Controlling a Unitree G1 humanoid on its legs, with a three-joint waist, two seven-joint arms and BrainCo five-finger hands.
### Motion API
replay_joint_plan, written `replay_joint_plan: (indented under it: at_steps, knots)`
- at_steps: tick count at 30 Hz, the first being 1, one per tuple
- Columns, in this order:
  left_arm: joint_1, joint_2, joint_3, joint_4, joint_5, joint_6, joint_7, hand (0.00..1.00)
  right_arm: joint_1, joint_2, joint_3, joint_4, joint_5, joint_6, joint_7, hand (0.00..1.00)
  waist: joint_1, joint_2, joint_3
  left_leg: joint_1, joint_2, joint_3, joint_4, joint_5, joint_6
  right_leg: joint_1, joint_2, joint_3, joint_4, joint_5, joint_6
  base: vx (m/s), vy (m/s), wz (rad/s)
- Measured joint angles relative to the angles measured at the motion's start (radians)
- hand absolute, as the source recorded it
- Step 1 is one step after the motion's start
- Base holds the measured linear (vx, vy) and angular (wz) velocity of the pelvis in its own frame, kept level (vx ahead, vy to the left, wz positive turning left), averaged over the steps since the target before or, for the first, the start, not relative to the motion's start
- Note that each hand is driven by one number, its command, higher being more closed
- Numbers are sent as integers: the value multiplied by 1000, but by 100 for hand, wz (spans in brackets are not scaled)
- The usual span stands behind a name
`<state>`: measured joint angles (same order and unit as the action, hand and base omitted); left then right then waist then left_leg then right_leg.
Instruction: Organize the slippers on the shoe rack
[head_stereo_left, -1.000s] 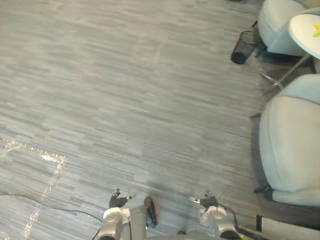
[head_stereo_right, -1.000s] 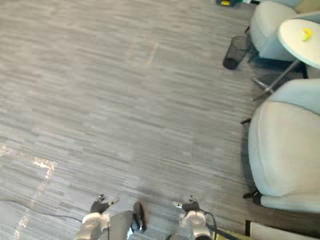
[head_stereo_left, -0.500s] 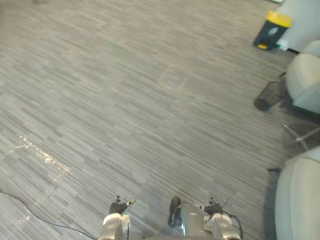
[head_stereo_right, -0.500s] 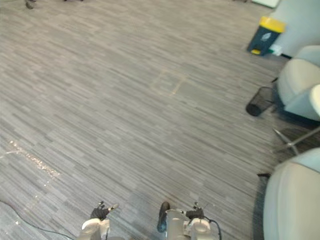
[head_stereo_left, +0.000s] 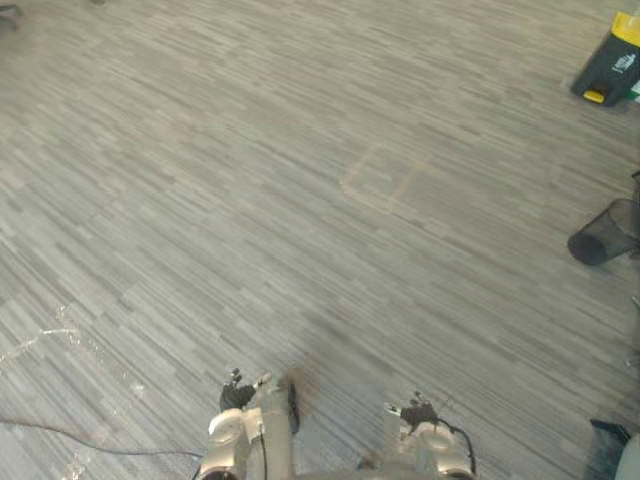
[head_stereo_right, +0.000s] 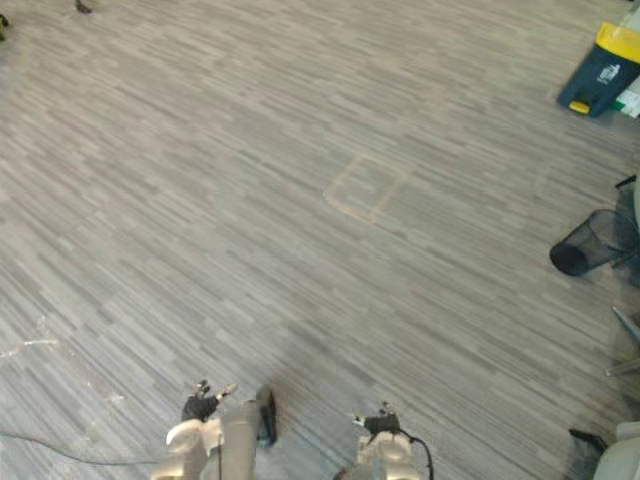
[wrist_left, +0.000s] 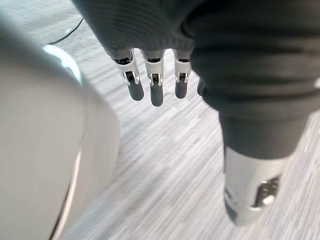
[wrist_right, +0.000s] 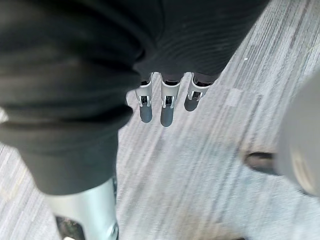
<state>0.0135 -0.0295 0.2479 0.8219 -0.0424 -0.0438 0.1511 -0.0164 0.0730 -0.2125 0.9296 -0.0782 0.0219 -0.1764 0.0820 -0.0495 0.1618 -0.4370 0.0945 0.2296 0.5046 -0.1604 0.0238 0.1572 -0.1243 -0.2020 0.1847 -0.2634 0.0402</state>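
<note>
Hands hang at the near edge, the left hand (wrist_left: 155, 80) on the left and the right hand (wrist_right: 167, 102) on the right, both with fingers straight and loose, holding nothing above the grey striped carpet floor (head_stereo_left: 200, 200). Where the slippers and the shoe rack are cannot be told. Farther out, a faint square outline (head_stereo_left: 385, 180) marks the carpet. At the right a black mesh wastebasket (head_stereo_left: 605, 232) stands upright. Farthest right stands a dark bin with a yellow lid (head_stereo_left: 612, 68).
</note>
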Motion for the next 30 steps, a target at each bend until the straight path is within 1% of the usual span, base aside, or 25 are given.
replay_joint_plan:
  at_steps: [1,3,5,6,7,8,9,11,12,13,14,15,16,17,18,19,20,21,22,24,25,26,27,29,30]
  knots:
    - [-2,2,1,7,1,1,1,0,0,-1,-3,-8,-1,-2,0,0,1,-5,-3,2,-3,12,27,-26,13,-16,-11,18,49,11,17,740,381,-7]
    - [-12,11,-8,38,0,9,2,0,-2,-2,-17,-11,-2,-2,0,0,-1,-4,2,67,-21,21,53,-79,50,-100,-53,51,329,53,56,551,279,-3]
    - [-11,8,-9,66,1,14,2,0,1,-6,-12,-11,-3,-1,4,0,-2,17,15,200,-22,19,20,-114,61,-185,-58,76,637,40,52,488,170,-23]
    - [-11,5,-10,73,0,13,2,0,6,-6,-7,-12,-3,-3,5,0,-4,25,17,270,-22,21,-11,-120,63,-235,-56,70,741,28,40,422,95,-32]
    - [-9,1,-10,74,0,13,2,0,11,-5,-6,-16,-6,-4,5,0,-9,34,13,319,-22,22,-47,-130,64,-285,-51,48,794,22,28,377,56,-29]
    - [-11,-6,-10,73,-1,12,2,0,15,-4,-5,-22,-11,-4,4,0,-23,46,6,395,-18,16,-119,-178,43,-376,-39,-11,817,6,11,379,47,-25]
    - [-19,-4,-10,76,-1,12,2,0,13,-4,1,-22,-12,-3,5,0,-24,40,11,425,-23,25,-136,-192,28,-425,-36,-35,805,-5,7,366,14,-29]
    - [-33,-3,-12,93,-1,12,3,0,12,-4,-2,-52,-12,-4,4,0,-30,34,9,469,-23,39,-145,-234,16,-516,-17,-102,657,-12,5,425,-31,-23]
    - [-43,-3,-12,107,-1,13,2,0,13,-10,-13,-50,-13,-10,3,0,-35,27,12,517,-23,51,-175,-247,3,-542,15,-142,470,15,1,500,-59,-10]
    - [-47,0,-22,114,0,11,2,0,12,-9,-19,-49,-18,-10,3,0,-40,22,13,560,-29,54,-214,-249,-4,-542,38,-163,303,67,3,456,-52,1]
    - [-49,6,-37,120,1,11,1,0,9,-9,-21,-46,-23,-9,4,0,-46,14,12,594,-41,46,-253,-246,-10,-547,49,-161,201,123,-4,540,-77,36]
    - [-50,14,-48,139,1,11,0,0,5,-13,-22,-38,-33,-9,4,0,-70,17,7,644,-44,13,-308,-236,-27,-547,68,-137,176,245,-56,646,-96,48]
    - [-54,10,-48,150,1,11,-1,0,-10,-17,-25,-25,-38,-4,4,0,-77,32,0,666,-23,-22,-328,-221,-45,-537,88,-133,186,234,-137,652,-108,36]
    - [-52,10,-43,154,4,12,-2,0,-32,-14,-49,-5,-39,-2,4,0,-64,35,4,672,-18,-58,-325,-182,-90,-553,72,-136,259,193,-159,634,-140,21]
    - [-59,-9,-42,154,9,14,-1,0,-34,-14,-74,-8,-39,1,4,0,-77,38,9,693,-31,-107,-324,-143,-102,-584,35,-144,395,147,-171,552,-186,19]
    - [-45,-23,-35,152,22,14,2,0,-31,-34,-85,-21,-40,-6,4,0,-85,54,1,703,-31,-131,-277,-131,-109,-616,35,-169,470,88,-135,507,-220,34]
    - [-19,-14,-29,148,24,13,-1,0,-23,-24,-61,-23,-39,-6,5,0,-82,53,-19,659,-19,-140,-142,-131,-115,-564,52,-180,351,93,-154,449,-271,25]
    - [-20,-30,-21,139,33,15,0,0,-11,-39,-45,-22,-38,-5,6,0,-83,95,-21,552,24,-154,134,-93,-150,-495,99,-193,307,68,-180,524,-237,-15]
    - [-10,-29,-8,123,40,13,-3,0,-13,-31,-32,-8,-37,-2,5,0,-61,123,-20,437,93,-143,385,-57,-165,-432,167,-167,243,56,-191,571,-199,-50]
    - [4,-22,10,108,40,15,1,0,-9,0,0,2,-33,0,6,0,-45,114,-8,320,153,-99,561,-99,-136,-327,213,-133,178,38,-204,621,-107,-69]
    - [16,-19,6,100,39,18,0,0,-9,0,19,8,-29,5,10,0,-35,101,-1,275,162,-80,572,-120,-122,-263,220,-111,143,30,-201,788,-112,-75]
    - [27,-19,6,49,38,14,0,0,4,-1,18,7,-28,6,5,0,-22,84,5,205,167,-33,497,-153,-97,-163,222,-70,78,28,-198,641,-69,-66]
    - [30,-19,5,41,38,12,0,0,5,-1,18,5,-28,5,4,0,-22,81,3,183,166,-23,470,-160,-92,-136,221,-58,58,28,-195,660,-15,-75]
    - [34,-25,7,24,38,8,-1,0,2,0,16,-6,-28,5,3,0,-21,75,3,106,141,0,310,-167,-90,-48,214,-9,-15,27,-159,532,72,-56]
    - [30,-22,8,24,38,7,-2,0,0,1,8,-8,-28,4,3,0,-21,70,6,84,115,-4,173,-149,-95,-12,202,11,-43,19,-142,560,169,-52]
